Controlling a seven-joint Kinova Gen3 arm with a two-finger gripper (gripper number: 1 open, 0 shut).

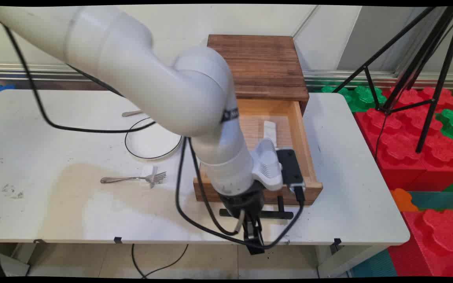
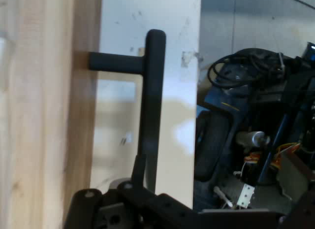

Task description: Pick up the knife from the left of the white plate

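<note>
A wooden cabinet (image 1: 260, 63) stands at the back of the white table (image 1: 45, 157), and its drawer (image 1: 299, 129) is pulled far out. A small white object (image 1: 270, 133) lies inside the drawer. The drawer's black bar handle (image 1: 273, 214) juts from its front panel (image 1: 313, 190) near the table's front edge. My gripper (image 1: 255, 239) points down right at this handle, reaching past it to the table edge. In the hand view the handle (image 2: 152, 101) runs up from my gripper (image 2: 146, 179), with the drawer front (image 2: 44, 115) to the left.
A white plate with a dark rim (image 1: 151, 143) and a fork (image 1: 132, 179) lie left of the drawer, and another utensil (image 1: 132, 113) sits behind the plate. A black tripod (image 1: 419, 70) and red and green foam blocks (image 1: 407, 149) stand off the table's right side.
</note>
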